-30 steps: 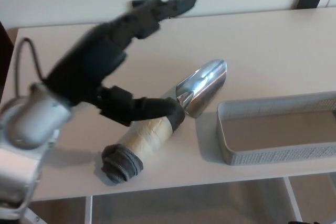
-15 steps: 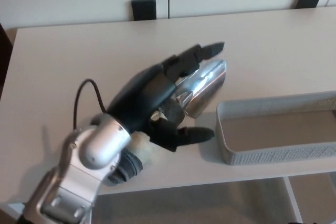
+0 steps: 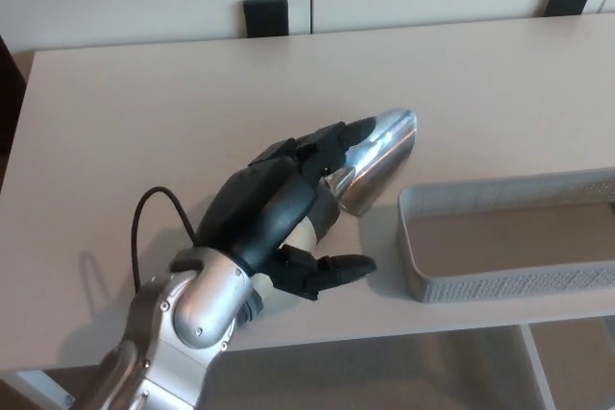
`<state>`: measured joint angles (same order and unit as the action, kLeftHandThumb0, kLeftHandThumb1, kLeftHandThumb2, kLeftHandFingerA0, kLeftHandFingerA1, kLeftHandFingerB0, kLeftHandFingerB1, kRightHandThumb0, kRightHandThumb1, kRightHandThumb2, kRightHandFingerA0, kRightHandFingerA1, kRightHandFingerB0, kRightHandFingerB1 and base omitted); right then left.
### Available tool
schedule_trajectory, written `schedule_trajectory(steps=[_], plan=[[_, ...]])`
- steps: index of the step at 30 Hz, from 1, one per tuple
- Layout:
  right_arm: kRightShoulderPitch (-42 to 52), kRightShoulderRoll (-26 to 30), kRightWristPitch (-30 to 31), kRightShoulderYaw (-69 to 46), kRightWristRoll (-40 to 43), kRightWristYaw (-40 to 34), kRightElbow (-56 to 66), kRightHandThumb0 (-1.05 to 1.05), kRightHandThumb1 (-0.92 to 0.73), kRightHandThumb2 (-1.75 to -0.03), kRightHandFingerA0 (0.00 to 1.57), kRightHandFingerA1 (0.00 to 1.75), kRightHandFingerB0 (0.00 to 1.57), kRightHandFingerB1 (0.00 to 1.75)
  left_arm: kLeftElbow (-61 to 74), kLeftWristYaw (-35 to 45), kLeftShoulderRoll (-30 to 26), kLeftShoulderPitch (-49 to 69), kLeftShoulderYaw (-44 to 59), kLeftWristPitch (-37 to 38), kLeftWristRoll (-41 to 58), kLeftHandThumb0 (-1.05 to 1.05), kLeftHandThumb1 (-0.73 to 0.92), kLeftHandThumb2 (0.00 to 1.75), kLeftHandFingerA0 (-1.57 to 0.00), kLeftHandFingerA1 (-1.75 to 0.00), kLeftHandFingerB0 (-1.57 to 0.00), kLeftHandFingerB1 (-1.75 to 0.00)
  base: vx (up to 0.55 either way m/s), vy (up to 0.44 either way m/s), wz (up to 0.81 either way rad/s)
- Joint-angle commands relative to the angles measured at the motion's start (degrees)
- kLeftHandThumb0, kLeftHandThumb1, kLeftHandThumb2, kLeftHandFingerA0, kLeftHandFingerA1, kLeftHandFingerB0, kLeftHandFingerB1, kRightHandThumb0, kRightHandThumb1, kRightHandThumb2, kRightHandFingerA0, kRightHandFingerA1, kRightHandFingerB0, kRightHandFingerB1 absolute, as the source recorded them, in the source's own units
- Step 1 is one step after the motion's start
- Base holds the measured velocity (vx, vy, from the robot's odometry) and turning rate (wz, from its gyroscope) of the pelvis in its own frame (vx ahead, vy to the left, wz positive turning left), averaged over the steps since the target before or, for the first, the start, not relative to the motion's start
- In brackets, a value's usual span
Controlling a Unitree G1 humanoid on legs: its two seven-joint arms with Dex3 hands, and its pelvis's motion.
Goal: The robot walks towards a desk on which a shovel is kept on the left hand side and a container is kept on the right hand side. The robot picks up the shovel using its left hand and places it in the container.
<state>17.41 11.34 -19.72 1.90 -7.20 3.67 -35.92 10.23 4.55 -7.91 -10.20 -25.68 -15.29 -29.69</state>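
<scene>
Your one desk [image 3: 144, 103] carries one grey mesh container [image 3: 500, 280] on its right. Just left of it, your left hand [image 3: 274, 213] drapes over the single shovel [image 3: 380, 156], fingers [image 3: 336, 136] and thumb spread along it, not yet clamped.

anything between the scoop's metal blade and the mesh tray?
No. In the head view, only bare desk lies between the shovel's metal blade and the near corner of the mesh container. The left robot hand sits over the handle, clear of that gap.
</scene>
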Motion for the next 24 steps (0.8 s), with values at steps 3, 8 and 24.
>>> schedule_trajectory(steps=[3, 8, 24], plan=[[0.5, 1.4, 0.7, 0.0, -1.4, -0.9, 0.2, -0.29, -0.66, -0.59, 0.42, 0.47, 0.43, 0.45, 0.7, -9.2, -0.5, 1.9, 0.3, -12.7, -17.9, -0.66, 0.52, 0.56, -0.06, -0.26, -0.06, -0.24, 0.0, 0.0, 0.0], [0.5, 1.4, -0.7, 0.1, -1.9, -1.2, -0.4, -0.29, -0.65, -0.59, 0.42, 0.49, 0.43, 0.47, 0.3, -9.7, 0.2, 3.0, 0.1, -13.5, -19.0, -0.65, 0.41, 0.75, -0.06, -0.31, -0.07, -0.22, 0.0, 0.0, 0.0], [1.0, 1.0, 2.3, -0.1, -2.1, -1.1, 2.3, -0.29, -0.66, -0.59, 0.42, 0.47, 0.42, 0.45, -6.3, -10.4, 3.1, 4.9, 0.1, -14.3, -18.8, -0.66, 0.41, 0.76, -0.05, -0.36, -0.08, -0.21, 0.0, 0.0, 0.0]])
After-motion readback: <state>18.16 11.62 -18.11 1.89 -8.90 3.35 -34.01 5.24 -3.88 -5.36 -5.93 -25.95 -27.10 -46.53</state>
